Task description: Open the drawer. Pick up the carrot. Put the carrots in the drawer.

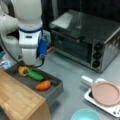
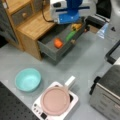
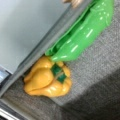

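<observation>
My arm stands upright over the far end of the open drawer (image 1: 56, 86), white wrist pointing straight down with its blue fitting on the side; my gripper (image 1: 29, 65) itself is tucked behind the wrist housing in both front views and does not show in the wrist view, so I cannot tell how far its jaws are parted or whether they have hold of anything. The drawer (image 2: 51, 48) is pulled out from the wooden cabinet (image 2: 30, 27), and the carrot (image 1: 43, 85) lies inside it on the grey floor, toward the end nearest the cabinet, apart from my wrist. Right below me sit a yellow pepper (image 3: 47, 80) and a green vegetable (image 3: 82, 35), touching each other against the drawer wall. The grey table (image 1: 70, 72) also carries a toaster oven (image 1: 87, 37) at a front view's top right, a white hot plate with a pink pan (image 2: 55, 100), and a teal bowl (image 2: 28, 79) just beside it. A small clear plastic piece (image 2: 102, 31) lies past the drawer's end.
</observation>
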### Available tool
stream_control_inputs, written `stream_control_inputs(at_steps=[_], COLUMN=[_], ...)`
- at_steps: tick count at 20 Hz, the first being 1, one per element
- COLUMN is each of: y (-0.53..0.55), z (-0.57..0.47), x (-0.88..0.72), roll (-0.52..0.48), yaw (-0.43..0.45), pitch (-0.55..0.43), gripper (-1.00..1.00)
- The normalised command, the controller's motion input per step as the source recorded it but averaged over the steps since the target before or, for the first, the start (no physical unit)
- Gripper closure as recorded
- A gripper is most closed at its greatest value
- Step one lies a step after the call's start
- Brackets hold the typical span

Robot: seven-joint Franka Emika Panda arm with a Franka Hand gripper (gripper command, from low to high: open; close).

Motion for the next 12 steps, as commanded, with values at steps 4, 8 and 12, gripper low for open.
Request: stream_control_inputs(at_steps=[4, 8, 12], y=[0.24, 0.16, 0.16], z=[-0.1, -0.13, -0.14], x=[0.13, 0.15, 0.16], roll=[0.079, 0.076, 0.083], yaw=[-0.174, -0.144, -0.139], pitch=[0.003, -0.05, -0.082], gripper=[-1.0, -1.0, -1.0])
